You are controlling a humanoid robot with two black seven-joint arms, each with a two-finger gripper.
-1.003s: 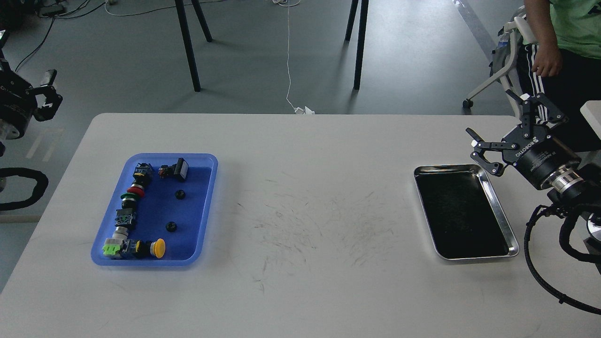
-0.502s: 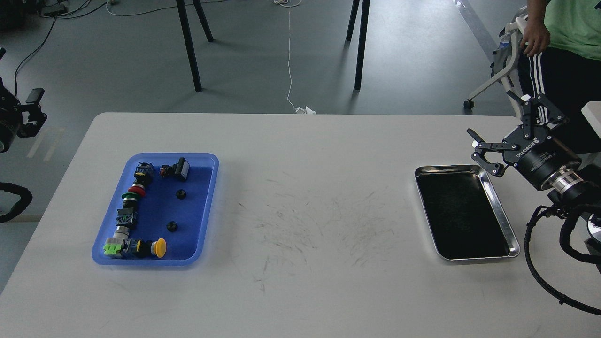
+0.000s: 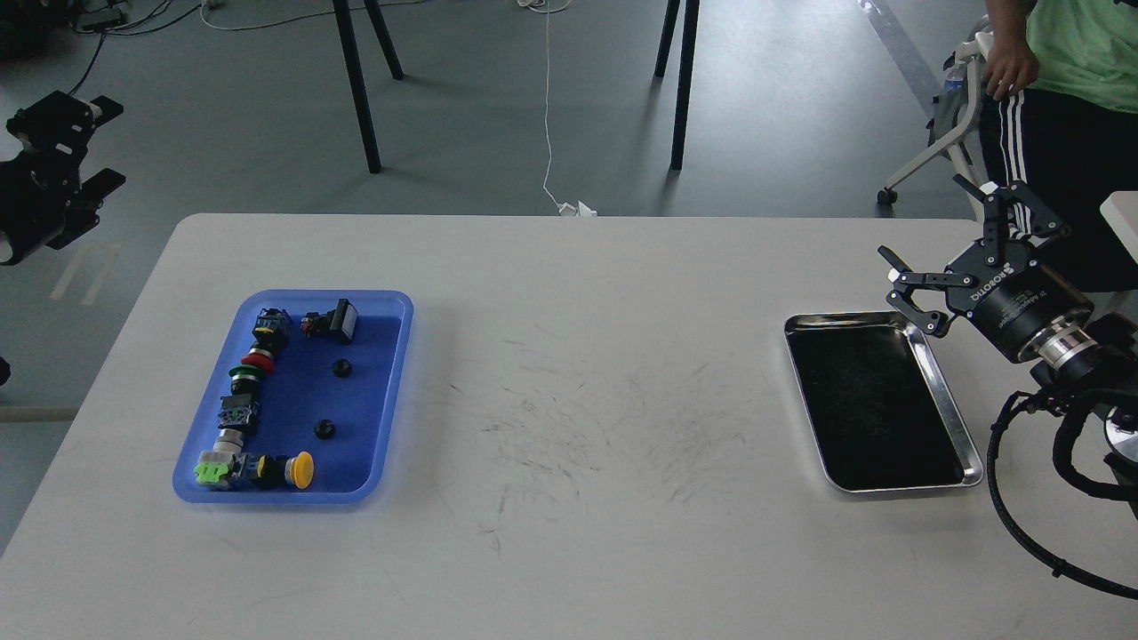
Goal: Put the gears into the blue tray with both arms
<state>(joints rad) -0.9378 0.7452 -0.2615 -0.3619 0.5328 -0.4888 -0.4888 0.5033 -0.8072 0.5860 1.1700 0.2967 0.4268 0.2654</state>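
Observation:
Two small black gears lie inside the blue tray (image 3: 378, 404) on the table's left side, one (image 3: 341, 367) near its middle and the other (image 3: 325, 429) lower down. My left gripper (image 3: 105, 145) hangs off the table's left edge, well up and left of the tray, open and empty. At the right edge, just above the far right corner of the steel tray, my right gripper (image 3: 925, 218) is open with its fingers spread wide and nothing between them.
Several colourful push-button switches (image 3: 244, 391) line the blue tray's left side and corners. A steel tray (image 3: 845, 317) with a dark inside sits at the right. A person (image 3: 1058, 80) and a chair stand beyond the table's far right corner.
My left gripper has turned beside the table's left edge. The right gripper has barely moved. The gears have stayed put.

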